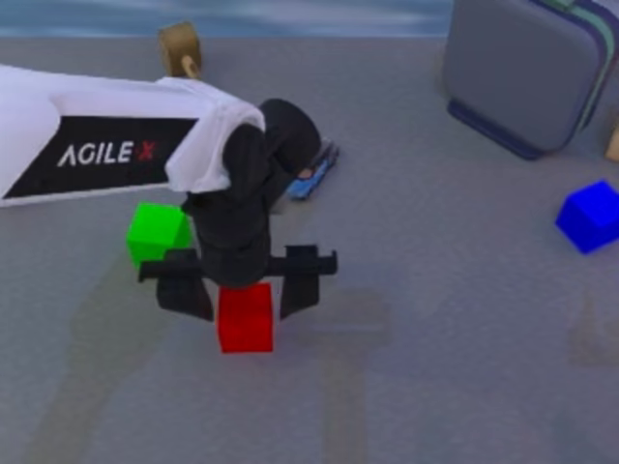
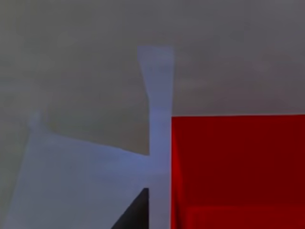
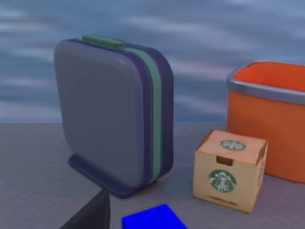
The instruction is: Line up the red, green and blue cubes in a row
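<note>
Near the middle of the table: the left gripper (image 1: 247,290) hangs over the red cube (image 1: 245,317), and its two black fingers (image 1: 186,290) are spread wide.
Left gripper: released, one finger on each side of the red cube's far end, maybe not touching it; the top view does not show this well.
Left arm: white and black, coming in from 9 o'clock.
Red cube: at about 6 o'clock from the table's middle, flat on the grey table (image 1: 435,387); it fills one side of the left wrist view (image 2: 238,167).
Green cube (image 1: 155,232): at 10 o'clock from the red cube, near it but apart.
Blue cube (image 1: 590,215): far off at 3 o'clock, well apart from the other two, also seen low in the right wrist view (image 3: 153,218).
Small blue toy car (image 1: 314,174): at 12 o'clock from the red cube, partly hidden by the arm.
Grey case (image 1: 522,68): standing at 1 o'clock, with a green stripe.
Right gripper: only a dark tip (image 3: 93,214) shows, near the blue cube; I cannot tell how it is set.
Paper box (image 3: 229,169): between the grey case and an orange bin (image 3: 267,124).
</note>
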Motion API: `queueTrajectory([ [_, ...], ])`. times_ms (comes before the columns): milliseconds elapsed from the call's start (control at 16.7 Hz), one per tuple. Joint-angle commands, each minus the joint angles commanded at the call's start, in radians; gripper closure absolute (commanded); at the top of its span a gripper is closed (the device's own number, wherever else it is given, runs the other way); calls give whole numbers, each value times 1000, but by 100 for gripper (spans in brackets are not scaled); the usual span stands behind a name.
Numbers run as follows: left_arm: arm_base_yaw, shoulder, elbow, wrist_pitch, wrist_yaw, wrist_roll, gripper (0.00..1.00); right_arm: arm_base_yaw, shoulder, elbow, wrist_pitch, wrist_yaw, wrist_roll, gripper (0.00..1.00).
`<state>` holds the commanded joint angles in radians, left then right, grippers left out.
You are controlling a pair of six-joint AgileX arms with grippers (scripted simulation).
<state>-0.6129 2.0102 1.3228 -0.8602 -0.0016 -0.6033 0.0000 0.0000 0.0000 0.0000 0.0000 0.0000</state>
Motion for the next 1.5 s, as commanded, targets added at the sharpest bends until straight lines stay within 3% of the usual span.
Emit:
queueTrajectory([
  [600,2,-1,3,-4,-1,0,0,0,0,0,0,0,0,0],
  [1020,17,-76,149,-232,-2,-5,0,0,0,0,0,0,0,0],
  [1500,40,-69,188,-258,-4,35,0,0,0,0,0,0,0,0],
])
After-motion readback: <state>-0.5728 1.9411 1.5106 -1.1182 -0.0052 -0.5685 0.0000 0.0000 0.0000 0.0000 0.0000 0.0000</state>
